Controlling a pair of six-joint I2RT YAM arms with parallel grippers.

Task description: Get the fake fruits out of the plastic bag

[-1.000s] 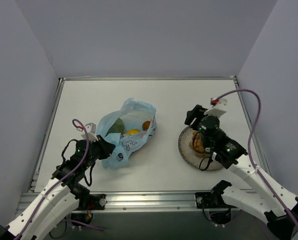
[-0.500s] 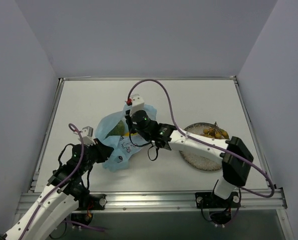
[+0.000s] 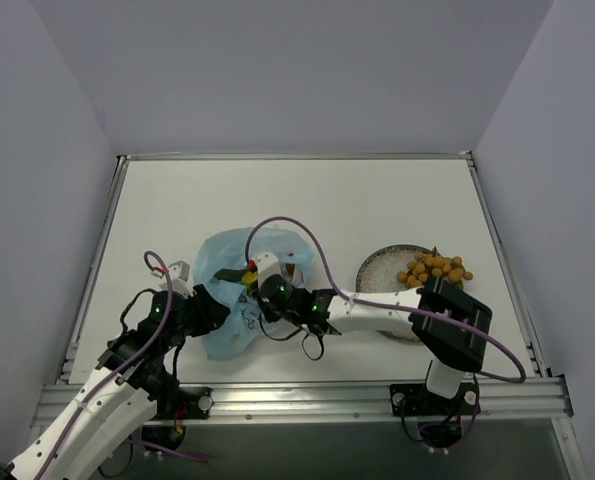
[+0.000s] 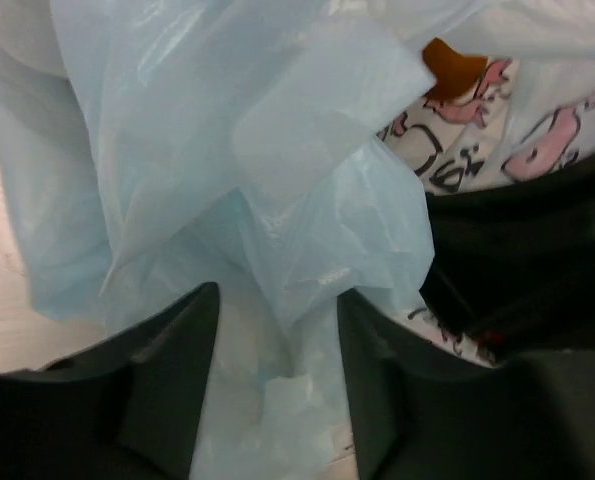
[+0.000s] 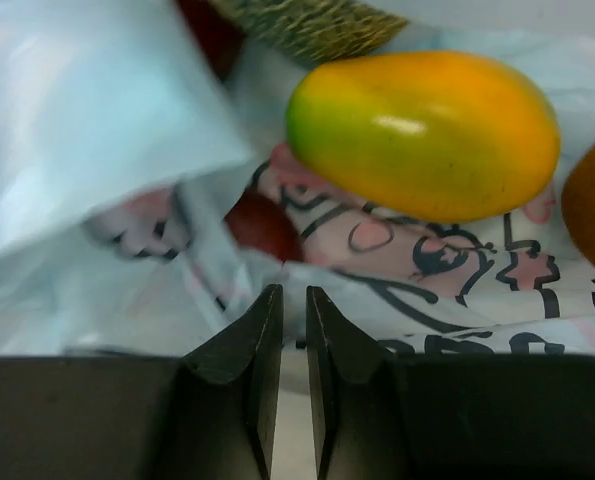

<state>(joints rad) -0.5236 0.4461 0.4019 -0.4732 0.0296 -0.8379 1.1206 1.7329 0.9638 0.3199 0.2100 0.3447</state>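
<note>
A top view shows a pale desk (image 3: 377, 200) with a crinkly light-blue plastic bag (image 3: 232, 290) lying left of centre and both arms meeting at it. Your left gripper (image 3: 209, 308) sits at the bag's near left corner. In its wrist view the jaws stand parted with a fold of blue film hanging loose in the gap, so it looks released rather than clamping; I judge it is there to steady the bag. Your right arm reaches across from the far right, placing the right gripper (image 3: 267, 292) at the bag's opening. Its wrist view shows the fingers (image 5: 252, 370) drawn almost together, only a thin slit between them, tips against the printed white panel. You cannot tell whether a thin layer of film is pinched there, and no fruit is held. Just beyond those tips, inside the bag, lie a yellow-orange mango (image 5: 422, 135), the edge of a green netted melon (image 5: 307, 25) above it, a dark red fruit (image 5: 262, 225) partly under the film, and an orange piece (image 5: 592, 205) at the right edge. One fruit is out: a bunch of small orange balls (image 3: 435, 268) rests on the far side of a speckled grey plate (image 3: 382, 265) to the right, well apart from the bag. The mango looks the easiest next pick, but its smooth rounded skin may slip from narrow fingers.
</note>
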